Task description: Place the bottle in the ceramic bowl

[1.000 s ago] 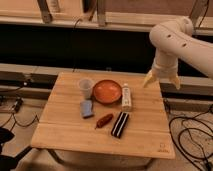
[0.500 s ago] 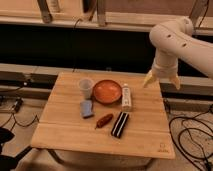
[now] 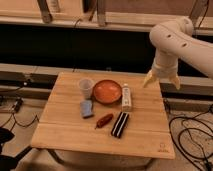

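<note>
The bottle (image 3: 127, 97), small and whitish with a white cap and pale label, lies on the wooden table (image 3: 140, 140) just right of the ceramic bowl (image 3: 107, 91), almost touching its rim. The bowl is round, shallow and orange-red, and holds nothing. My gripper (image 3: 162, 80) hangs from the white arm above the table's far right corner, right of the bottle and higher than it. Its two pale fingers are spread apart and hold nothing.
A translucent plastic cup (image 3: 86, 88) stands left of the bowl. A blue-grey sponge (image 3: 86, 108), a reddish-brown piece (image 3: 104, 120) and a black striped bar (image 3: 119, 124) lie in front of the bowl. Cables (image 3: 190, 135) run on the floor to the right.
</note>
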Robot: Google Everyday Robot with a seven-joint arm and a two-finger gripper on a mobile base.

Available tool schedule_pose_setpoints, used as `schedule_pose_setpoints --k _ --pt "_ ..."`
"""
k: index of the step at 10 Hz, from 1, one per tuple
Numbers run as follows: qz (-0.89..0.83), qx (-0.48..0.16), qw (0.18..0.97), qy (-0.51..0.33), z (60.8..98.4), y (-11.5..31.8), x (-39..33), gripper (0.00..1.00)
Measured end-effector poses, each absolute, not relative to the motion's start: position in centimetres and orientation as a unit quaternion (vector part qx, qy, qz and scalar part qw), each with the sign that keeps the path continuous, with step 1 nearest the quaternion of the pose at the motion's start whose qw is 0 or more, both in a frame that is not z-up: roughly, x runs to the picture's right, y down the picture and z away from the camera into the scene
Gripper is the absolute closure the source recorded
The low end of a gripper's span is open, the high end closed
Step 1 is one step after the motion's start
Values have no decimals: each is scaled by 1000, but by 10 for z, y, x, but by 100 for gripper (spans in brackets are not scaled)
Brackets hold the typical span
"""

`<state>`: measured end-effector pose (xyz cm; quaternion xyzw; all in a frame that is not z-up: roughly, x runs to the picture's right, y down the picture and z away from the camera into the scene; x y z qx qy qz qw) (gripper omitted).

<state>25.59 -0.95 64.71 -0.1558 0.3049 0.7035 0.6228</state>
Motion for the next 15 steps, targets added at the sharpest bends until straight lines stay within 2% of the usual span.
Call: schedule_pose_setpoints --k 4,9,13,15 --pt "664 -167 671 284 678 -26 201 20" --pt "692 -188 653 244 728 -19 140 20" --pt "694 -182 652 245 728 -18 143 20" --pt "694 -181 648 257 733 -2 155 20"
